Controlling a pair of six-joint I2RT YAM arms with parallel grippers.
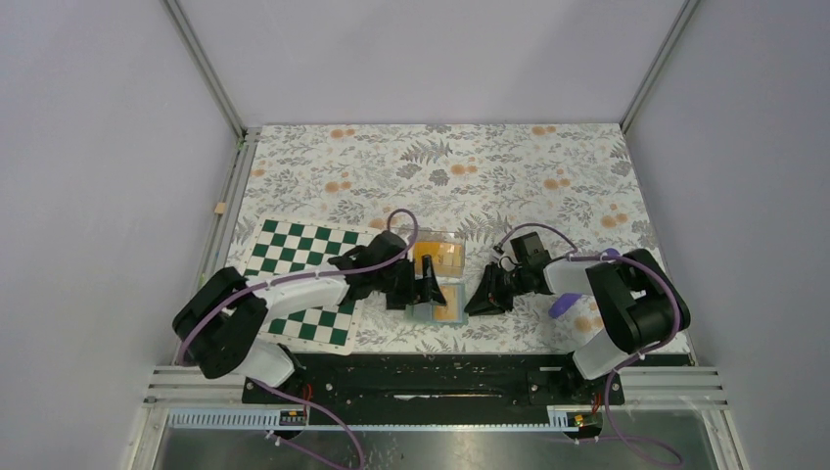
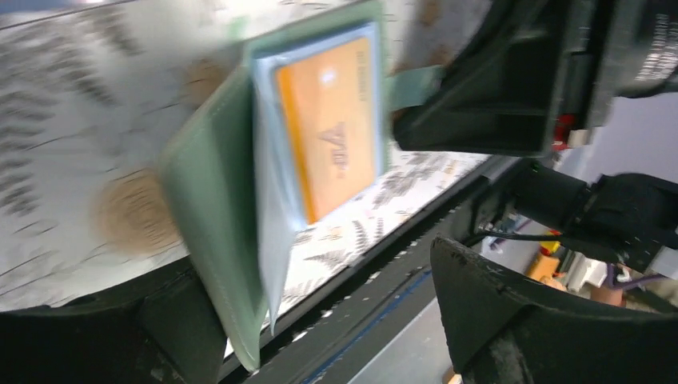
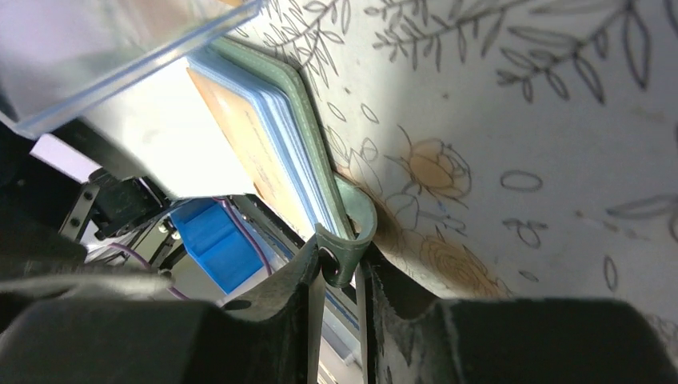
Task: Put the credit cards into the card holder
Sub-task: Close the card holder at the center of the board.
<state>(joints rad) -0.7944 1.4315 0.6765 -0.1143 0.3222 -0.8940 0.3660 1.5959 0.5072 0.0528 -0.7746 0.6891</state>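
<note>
A green card holder (image 1: 419,313) lies open near the table's front edge. An orange credit card (image 2: 328,128) sits in its clear sleeves. My right gripper (image 3: 342,272) is opening around the holder's green strap (image 3: 356,228), with the sleeves fanned above it. My left gripper (image 2: 320,336) is open over the left part of the holder. Its jaws stand wide apart, and the holder's green cover (image 2: 212,216) hangs beside the left finger (image 2: 80,344). More orange credit cards (image 1: 429,262) rest in a clear box (image 1: 452,242) right behind the holder.
A green-and-white chequered board (image 1: 294,264) lies to the left under my left arm. A purple object (image 1: 560,305) sits by the right arm. The black front rail (image 2: 384,296) runs close below the holder. Grey walls enclose the flowered table (image 1: 548,186).
</note>
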